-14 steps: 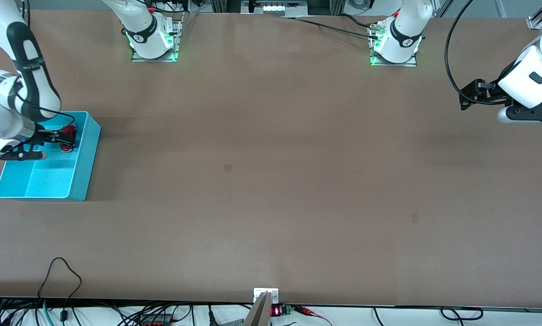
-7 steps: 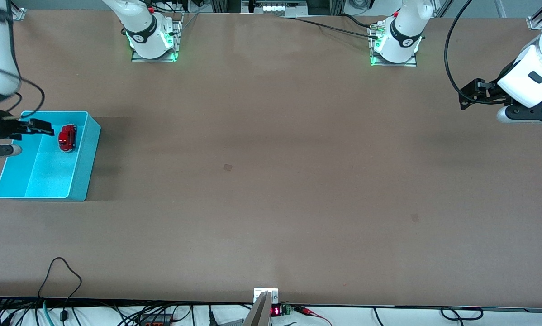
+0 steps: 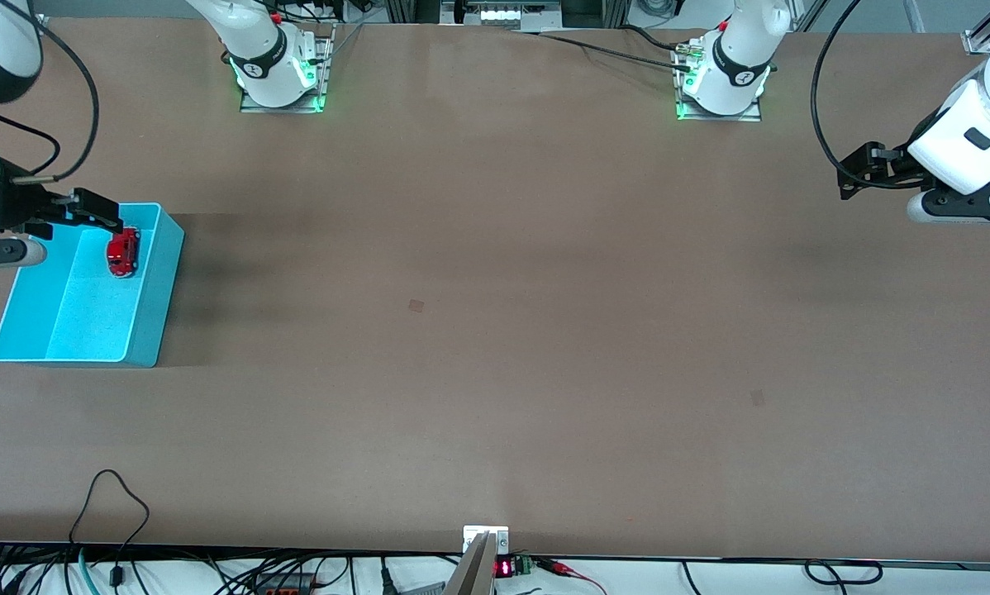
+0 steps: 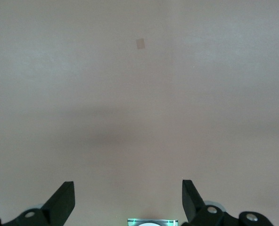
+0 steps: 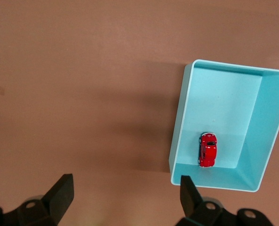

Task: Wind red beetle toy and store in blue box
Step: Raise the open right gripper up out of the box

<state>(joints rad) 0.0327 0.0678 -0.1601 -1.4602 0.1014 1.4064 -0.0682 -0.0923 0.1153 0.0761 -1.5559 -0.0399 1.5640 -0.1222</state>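
A glossy red beetle-shaped toy car [image 3: 123, 251] sits in the bright turquoise-blue plastic box [image 3: 156, 318] on the plain brown table [image 3: 495, 330].

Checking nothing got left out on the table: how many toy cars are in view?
1. The red beetle toy lies in the blue box, at the end farther from the front camera. None shows elsewhere.

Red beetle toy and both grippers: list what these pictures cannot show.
- Red beetle toy: its winder and whether it is wound, too small in every view.
- Blue box: one corner hidden in the front view by the open right gripper.
- Left gripper: fingertips merge into black in the front view.
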